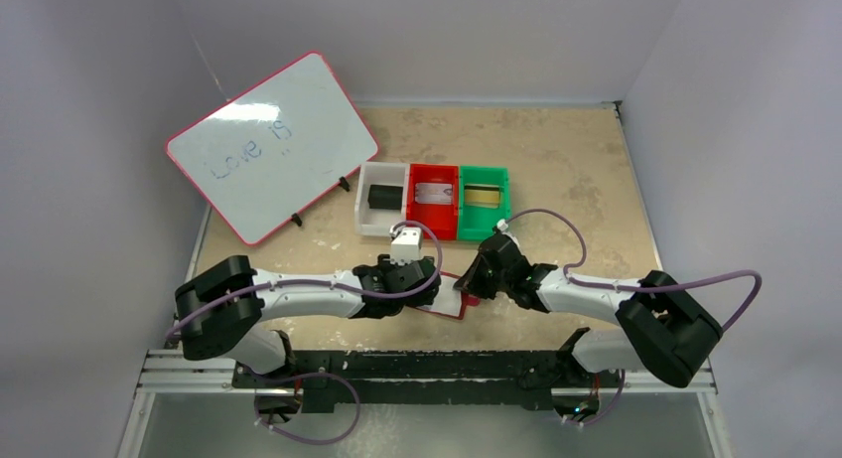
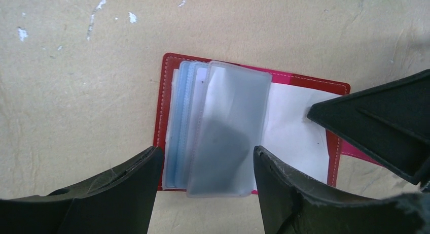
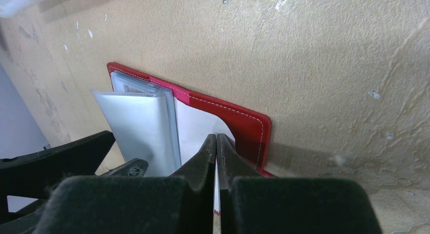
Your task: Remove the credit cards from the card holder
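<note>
Card holder (image 2: 168, 76) cover: red with a slight sheen and pale stitching, leather or imitation, hard to say from here. Sleeves (image 2: 228, 122): soft clear plastic, cloudy, bluish. Lining (image 2: 296, 130) looks matt white. Bench (image 2: 76, 92): rough, mottled tan, flecked with white scuffs. Left pincer (image 2: 205, 158): matt black, stray fibres clinging.

The left arm (image 1: 298, 294) and right arm (image 1: 596, 297) look alike: white shells along the links and bulky black housings at the joints. A lilac cable (image 1: 544, 212) loops along each. A small white box (image 1: 405, 244) sits on the left wrist. The left end effector (image 2: 205, 155) and right end effector (image 3: 217, 138) have matte black, wedge-shaped fingers (image 2: 127, 193), faintly scuffed. Both bases stand on a black rail (image 1: 417, 364).
</note>
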Action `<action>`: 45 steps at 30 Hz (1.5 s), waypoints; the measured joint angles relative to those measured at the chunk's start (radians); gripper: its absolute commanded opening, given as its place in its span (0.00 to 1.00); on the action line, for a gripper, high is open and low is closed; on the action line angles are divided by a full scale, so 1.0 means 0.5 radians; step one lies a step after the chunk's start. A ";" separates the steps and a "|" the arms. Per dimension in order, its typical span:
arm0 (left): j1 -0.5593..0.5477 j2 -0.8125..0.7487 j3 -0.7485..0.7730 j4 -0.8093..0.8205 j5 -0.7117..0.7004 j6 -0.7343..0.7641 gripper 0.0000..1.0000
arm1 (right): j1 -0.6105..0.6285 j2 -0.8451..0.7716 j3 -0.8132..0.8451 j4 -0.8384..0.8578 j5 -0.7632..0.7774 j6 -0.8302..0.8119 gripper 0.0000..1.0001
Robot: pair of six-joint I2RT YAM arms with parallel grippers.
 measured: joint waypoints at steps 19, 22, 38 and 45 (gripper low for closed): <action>0.000 0.016 0.000 0.156 0.128 0.005 0.58 | 0.000 0.009 0.009 -0.008 -0.004 0.000 0.00; 0.000 0.016 0.000 0.188 0.154 0.005 0.58 | 0.000 0.009 0.010 -0.009 -0.005 0.000 0.00; 0.000 0.082 -0.001 0.549 0.520 0.069 0.47 | 0.001 -0.205 -0.009 -0.185 0.065 -0.014 0.00; 0.000 0.202 -0.001 0.658 0.660 0.079 0.44 | 0.001 -0.450 -0.008 -0.396 0.199 0.005 0.00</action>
